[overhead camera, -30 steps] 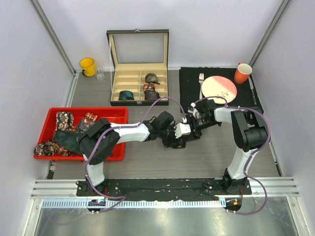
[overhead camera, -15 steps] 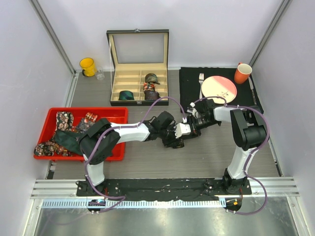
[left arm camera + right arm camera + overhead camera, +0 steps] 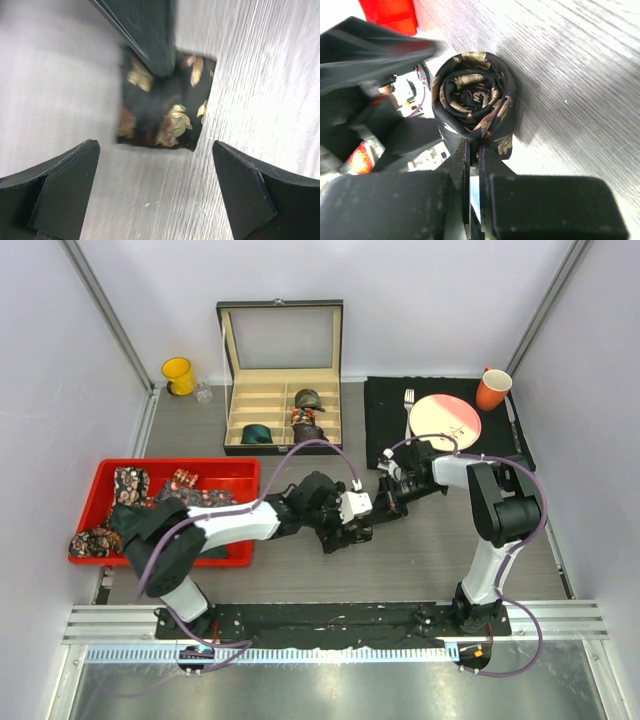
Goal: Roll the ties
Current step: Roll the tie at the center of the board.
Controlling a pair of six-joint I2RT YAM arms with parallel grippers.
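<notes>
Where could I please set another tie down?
Bare: the near table strip between the red tray and right arm's base; also behind the tray, left of the box. Crowded: around the rolled tie, and the black mat.

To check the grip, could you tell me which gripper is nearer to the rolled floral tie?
Right. The right gripper is shut on the edge of the rolled floral tie. The left gripper is open, its fingers clear of the tie, lying beyond their tips.

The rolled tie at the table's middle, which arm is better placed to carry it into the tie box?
Right. The right hand is shut on the rolled tie at its edge, with the coil intact, and could lift it toward the box. The left hand stands open beside it, gripping nothing.
</notes>
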